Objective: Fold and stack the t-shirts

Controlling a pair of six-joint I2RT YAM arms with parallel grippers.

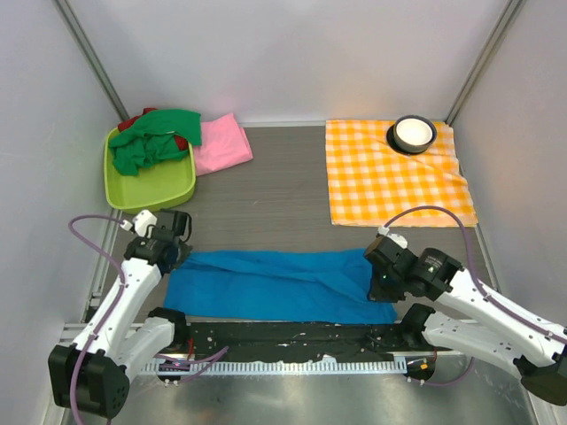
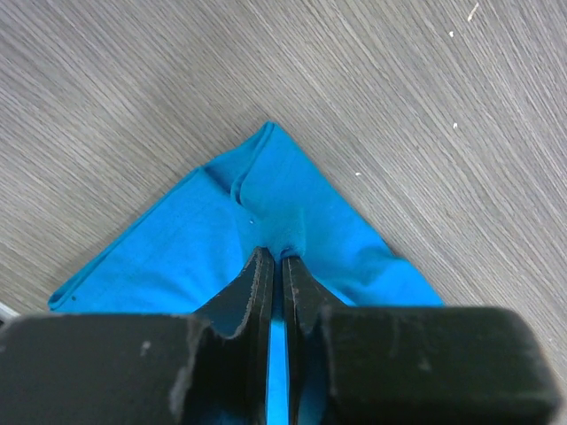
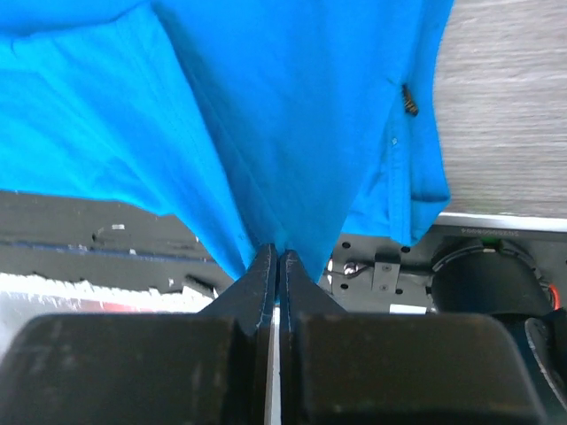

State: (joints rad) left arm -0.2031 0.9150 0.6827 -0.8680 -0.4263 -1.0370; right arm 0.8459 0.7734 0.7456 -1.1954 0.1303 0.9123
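Top external: blue tee point(image 1: 266, 285) stretched L-R along near desk point(image 1: 283, 190) edge; left tool point(image 2: 275, 257) pinches its left corner, right tool point(image 3: 277, 253) its right end. I judge fold underway; next needs both letting go.

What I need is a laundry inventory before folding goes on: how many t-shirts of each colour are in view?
blue t-shirt: 1
pink t-shirt: 1
green t-shirt: 1
red t-shirt, mostly hidden under the green one: 1
Total: 4
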